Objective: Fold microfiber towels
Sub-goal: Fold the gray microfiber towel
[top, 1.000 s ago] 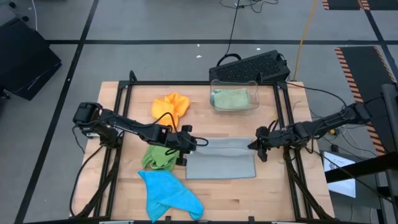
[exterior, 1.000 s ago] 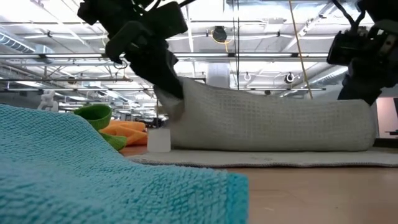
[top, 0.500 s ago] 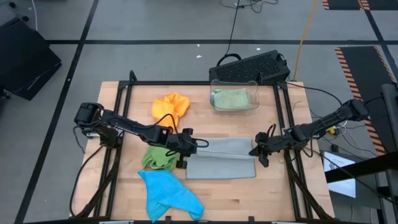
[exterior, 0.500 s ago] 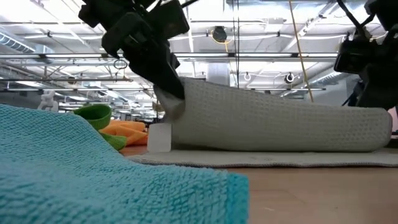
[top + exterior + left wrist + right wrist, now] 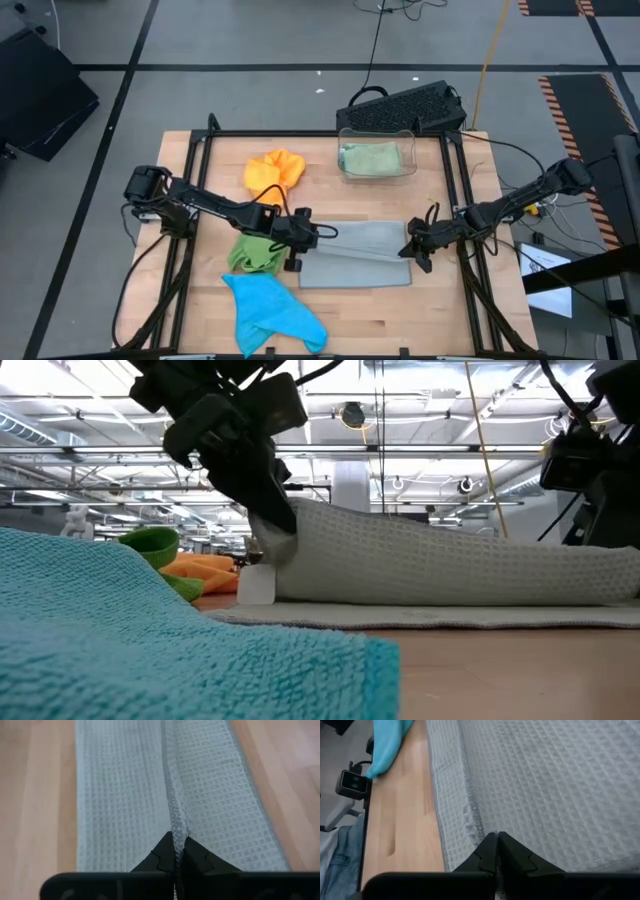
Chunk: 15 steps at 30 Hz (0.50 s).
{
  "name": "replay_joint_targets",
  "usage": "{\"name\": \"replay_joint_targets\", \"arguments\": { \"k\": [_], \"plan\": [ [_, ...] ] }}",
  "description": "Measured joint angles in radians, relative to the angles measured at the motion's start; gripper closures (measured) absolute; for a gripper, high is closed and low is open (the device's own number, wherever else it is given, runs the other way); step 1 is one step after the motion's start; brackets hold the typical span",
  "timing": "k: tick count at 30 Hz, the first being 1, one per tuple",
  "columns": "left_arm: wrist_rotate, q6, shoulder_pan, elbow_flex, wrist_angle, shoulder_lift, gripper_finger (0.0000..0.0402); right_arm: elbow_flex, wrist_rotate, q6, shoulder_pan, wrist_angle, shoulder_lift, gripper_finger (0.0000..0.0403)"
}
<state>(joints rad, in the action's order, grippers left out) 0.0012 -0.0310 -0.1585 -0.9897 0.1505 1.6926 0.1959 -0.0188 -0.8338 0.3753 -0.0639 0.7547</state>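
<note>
mid-fold on the grey towel [image 5: 358, 252], which lies flat at centre-front of the table [image 5: 460, 320]. its far edge is lifted and being carried over toward the near edge.

left gripper [image 5: 303, 233] has the lifted edge at the towel's left end. fingers pinched tight on the cloth, the fold ridge runs straight out from the tips in the left wrist view [image 5: 175, 857]. right gripper [image 5: 412, 243] has the same edge at the right end, also pinched closed on the weave [image 5: 496, 851]. in the low view the held part stands up as a long soft roll above the flat layer [image 5: 440, 560].

handling, as i judge it: waffle-weave cloth, light, fully limp, no stiffness. it sags between the two grips and will only hold a crease once laid down. not slippery, the weave gives good bite, nothing fragile. best hold is what it has now, right at the hem near both corners, so the edge stays straight; a hold nearer the middle would let the corners droop.

other towels: orange [image 5: 275, 170] at back left, green [image 5: 256, 254] just beside the left gripper, blue [image 5: 270, 310] at front left, a pale green one inside the clear bin [image 5: 378, 135] at the back.
</note>
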Motion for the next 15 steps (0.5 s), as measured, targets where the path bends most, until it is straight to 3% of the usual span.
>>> {"name": "replay_joint_targets", "arguments": {
  "k": [7,15],
  "plan": [
    [0.001,0.016,-0.001,-0.003,-0.028,0.042,0.0394,0.0,-0.002,0.005,0.0,0.009,0.0,0.0386],
    [-0.003,0.008,-0.001,0.0,-0.02,0.056,0.0376,0.0,0.069,0.008,0.001,0.029,0.011,0.0311]
  ]
}}
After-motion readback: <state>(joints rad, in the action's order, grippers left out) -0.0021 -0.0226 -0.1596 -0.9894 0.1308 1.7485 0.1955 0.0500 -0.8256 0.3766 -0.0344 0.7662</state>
